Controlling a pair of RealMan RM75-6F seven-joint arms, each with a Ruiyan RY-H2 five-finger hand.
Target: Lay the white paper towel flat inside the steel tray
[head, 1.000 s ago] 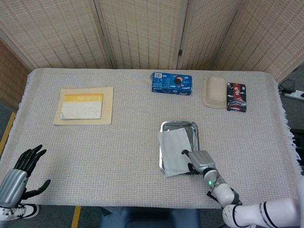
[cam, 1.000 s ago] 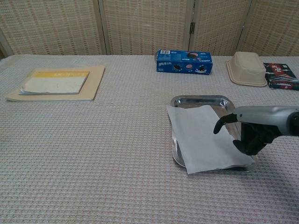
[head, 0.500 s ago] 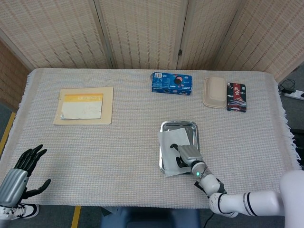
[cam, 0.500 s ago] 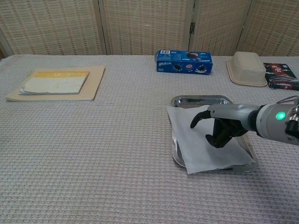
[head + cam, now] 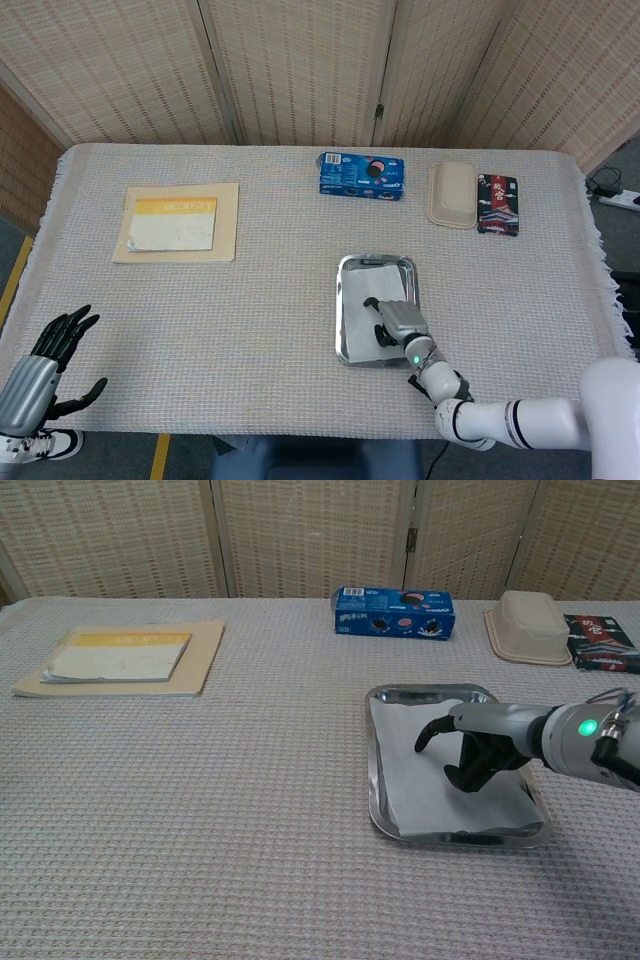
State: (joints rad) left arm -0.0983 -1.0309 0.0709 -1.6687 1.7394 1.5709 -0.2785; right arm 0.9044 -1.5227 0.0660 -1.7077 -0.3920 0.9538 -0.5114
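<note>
Nearest us, our right hand [image 5: 478,750] rests fingers-down, curled, on the white paper towel [image 5: 440,790], flattening it inside the steel tray [image 5: 377,810]; next we lift clear. Our left hand [image 5: 55,350] idles, fingers apart. Earlier, the towel overhung the tray's left rim; now it lies within.

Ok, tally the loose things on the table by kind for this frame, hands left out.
Steel tray: 1
White paper towel: 1
Blue cookie box: 1
Beige lidded container: 1
Dark red-patterned packet: 1
Yellow-topped notebook: 1
Tan board under the notebook: 1
Total: 7
</note>
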